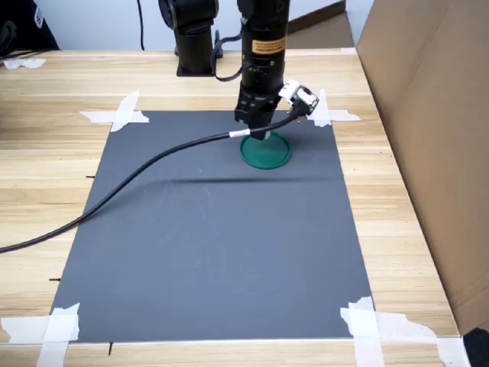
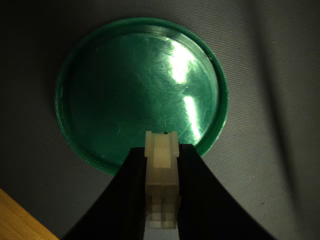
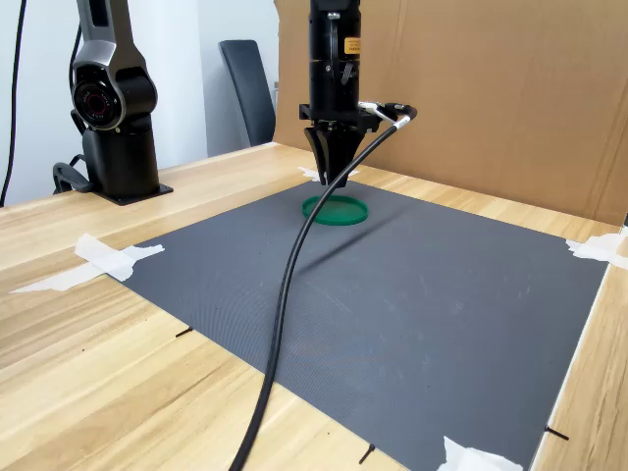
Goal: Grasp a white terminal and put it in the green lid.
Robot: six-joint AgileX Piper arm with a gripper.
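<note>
The arm's black tool [image 2: 161,200] points straight down, its two fingers [image 2: 125,200] pinching the tiny white stepped plastic terminal [image 2: 161,185] between them. In the wrist view the terminal hangs over the near rim of the flat round dark green plastic lid [image 2: 140,90], whether above it or touching I cannot tell. In both exterior views the lid [image 1: 265,151] lies on the dark grey mat [image 1: 214,245], taped at its corners to the pale wooden tabletop [image 1: 46,153]. A thick black cable [image 3: 285,324] trails from the wrist across the mat.
</note>
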